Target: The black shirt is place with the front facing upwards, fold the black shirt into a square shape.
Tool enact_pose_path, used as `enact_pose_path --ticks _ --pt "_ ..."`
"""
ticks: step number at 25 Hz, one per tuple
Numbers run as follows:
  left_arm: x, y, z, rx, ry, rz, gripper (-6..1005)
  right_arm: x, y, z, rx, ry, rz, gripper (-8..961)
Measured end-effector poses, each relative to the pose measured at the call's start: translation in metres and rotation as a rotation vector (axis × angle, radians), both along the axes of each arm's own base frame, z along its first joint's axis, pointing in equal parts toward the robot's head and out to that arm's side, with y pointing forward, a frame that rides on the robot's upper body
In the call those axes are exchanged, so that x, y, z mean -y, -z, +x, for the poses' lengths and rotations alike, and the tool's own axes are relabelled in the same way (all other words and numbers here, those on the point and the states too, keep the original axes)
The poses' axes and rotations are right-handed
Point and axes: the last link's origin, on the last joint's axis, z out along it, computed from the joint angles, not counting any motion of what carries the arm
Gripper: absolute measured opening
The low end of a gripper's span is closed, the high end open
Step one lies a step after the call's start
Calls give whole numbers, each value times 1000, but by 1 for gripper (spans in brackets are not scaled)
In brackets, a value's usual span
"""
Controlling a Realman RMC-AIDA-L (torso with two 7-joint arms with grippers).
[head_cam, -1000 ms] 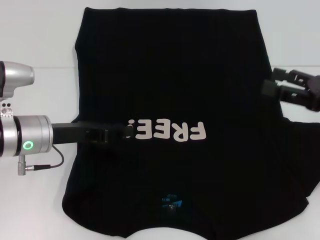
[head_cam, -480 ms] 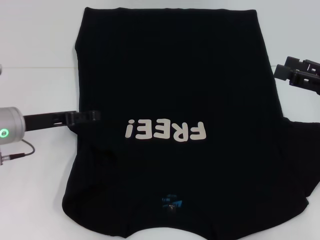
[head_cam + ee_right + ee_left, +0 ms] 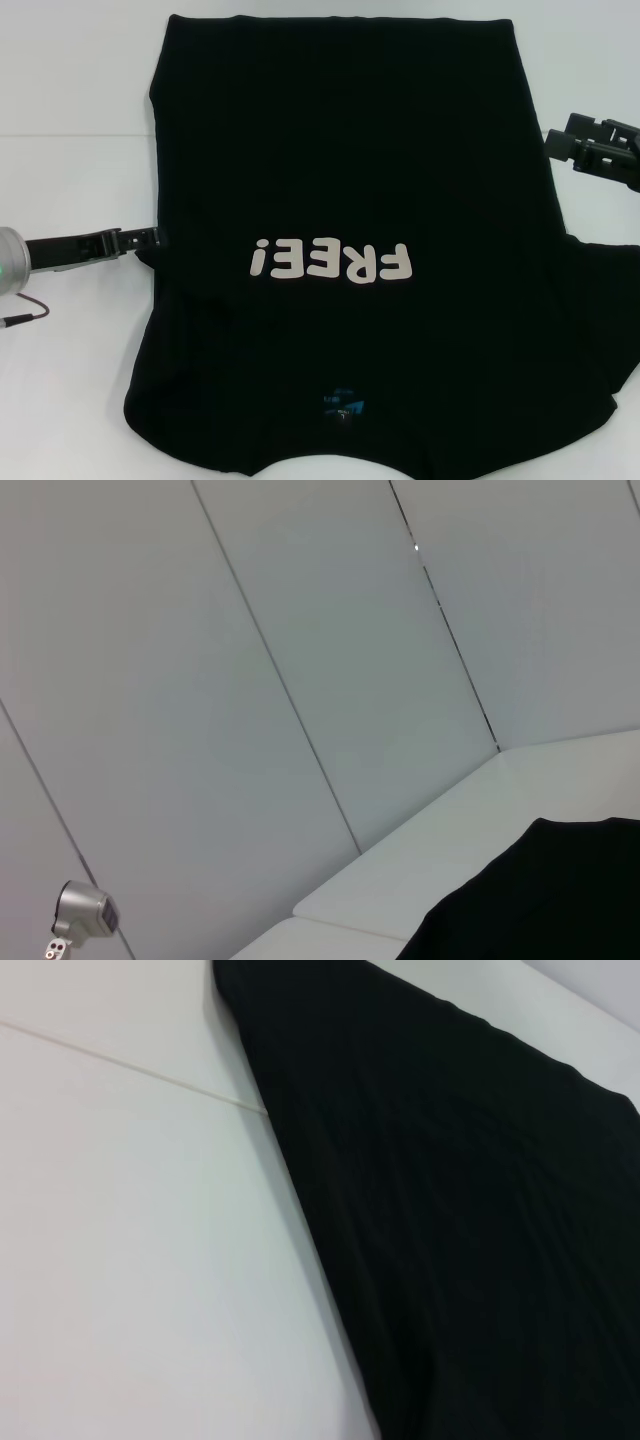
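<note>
The black shirt (image 3: 340, 150) lies flat on the white table (image 3: 70, 380), front up, with white letters "FREE!" (image 3: 332, 263) upside down to me and a blue neck label (image 3: 343, 408) near my edge. Its right sleeve (image 3: 600, 320) spreads outwards; no left sleeve sticks out. My left gripper (image 3: 155, 238) is low at the shirt's left edge and holds nothing. My right gripper (image 3: 558, 138) hovers just off the shirt's right edge, open and empty. The shirt also shows in the left wrist view (image 3: 480, 1210) and in the right wrist view (image 3: 540, 900).
Bare white table lies left of the shirt (image 3: 130, 1260) and to its right. A seam line crosses the table at the left (image 3: 70, 135). Grey wall panels (image 3: 300, 630) stand behind the table. The shirt's collar end reaches the near table edge.
My left gripper has pulled back leftwards from over the letters to the shirt's left edge. My right gripper has barely moved.
</note>
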Motion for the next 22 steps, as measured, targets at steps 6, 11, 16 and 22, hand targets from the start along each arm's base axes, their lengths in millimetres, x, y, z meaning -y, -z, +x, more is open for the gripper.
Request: enact_pose_path --ticks 6,11,16,22 --pt "-3 6 4 -7 9 -13 964 0 0 0 3 2 2 885" --pt "-4 13 10 -21 30 -45 952 -1 -2 0 5 1 5 885" --pt "-4 15 12 -22 39 -56 936 -1 -2 0 6 0 7 885" --pt "-5 13 12 -28 41 -51 918 1 -2 2 3 4 9 886"
